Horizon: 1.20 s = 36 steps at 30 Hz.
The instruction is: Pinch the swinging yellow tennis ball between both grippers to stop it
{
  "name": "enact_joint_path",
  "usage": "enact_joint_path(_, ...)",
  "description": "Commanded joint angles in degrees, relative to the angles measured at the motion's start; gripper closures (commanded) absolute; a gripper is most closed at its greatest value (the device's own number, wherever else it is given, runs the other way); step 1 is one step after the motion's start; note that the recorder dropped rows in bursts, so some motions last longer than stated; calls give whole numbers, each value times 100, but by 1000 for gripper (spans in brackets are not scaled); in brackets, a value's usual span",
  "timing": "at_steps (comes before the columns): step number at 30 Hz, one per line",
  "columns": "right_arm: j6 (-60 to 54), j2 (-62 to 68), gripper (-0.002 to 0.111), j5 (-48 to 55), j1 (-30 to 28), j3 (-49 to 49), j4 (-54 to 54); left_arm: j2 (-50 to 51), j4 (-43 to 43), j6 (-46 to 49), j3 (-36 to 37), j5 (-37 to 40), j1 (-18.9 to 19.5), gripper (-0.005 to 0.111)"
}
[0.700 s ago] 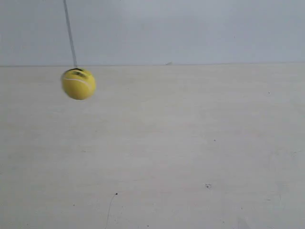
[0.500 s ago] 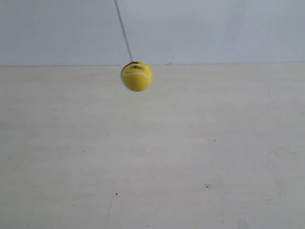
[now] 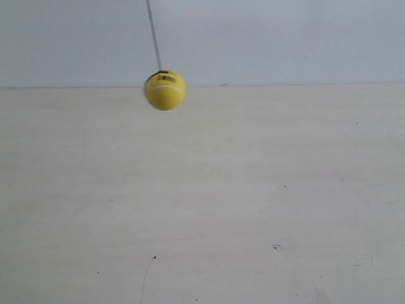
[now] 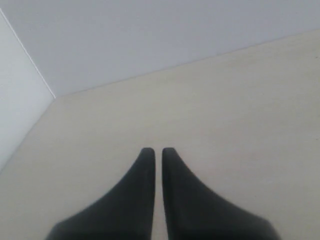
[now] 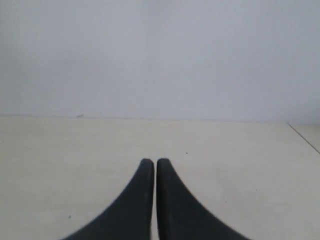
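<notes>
**Now: small bright yellow tennis ball (image 3: 164,90) hanging free**

It's on a thin dark string (image 3: 152,31), over the pale wooden table (image 3: 253,190), up by the far edge. L black tapered gripper (image 4: 158,150) & R black tapered gripper (image 5: 151,161): fingers all but touching, nothing held.

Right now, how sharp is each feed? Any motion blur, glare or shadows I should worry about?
Exterior view: the yellow tennis ball is slightly soft-edged, its print unreadable; lighting flat, no glare, no ball shadow visible on the table. Left wrist view: the left gripper, jaws together, is soft, featureless black. Right wrist view: right gripper the same; ball not in frame.
</notes>
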Motion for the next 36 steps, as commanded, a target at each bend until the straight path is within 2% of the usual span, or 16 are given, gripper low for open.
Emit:
enact_joint_path(1,471,-32,108,-161,25,-4,69,-21,176,-124,20,-680,15,102)
enact_joint_path(2,687,-32,108,-174,25,-4,69,-21,-378,-620,20,-1064,15,102)
enact_joint_path(4,846,-32,108,-226,25,-4,69,-21,-665,-970,20,-1325,15,102)
enact_joint_path(6,1149,-32,108,-266,25,-4,69,-21,-675,-1277,20,-1528,15,102)
enact_joint_path(17,1642,-32,108,-585,25,-4,79,-21,-653,-1641,20,-2214,15,102)
enact_joint_path(21,1607,-32,108,-788,25,-4,67,-21,-523,-1641,20,-2933,15,102)
enact_joint_path(24,1607,-32,108,-776,25,-133,67,82,-506,-1687,-291,-2959,15,102)
enact_joint_path(27,1619,-32,108,-877,25,-206,67,395,-496,-1764,-455,-3002,15,102)
enact_joint_path(32,1619,-32,108,-1392,25,-206,67,1322,-383,-1846,-725,-3602,15,102)
enact_joint_path(36,1722,83,108,-1857,25,-206,-29,2181,191,-2194,-1197,-3856,15,102)
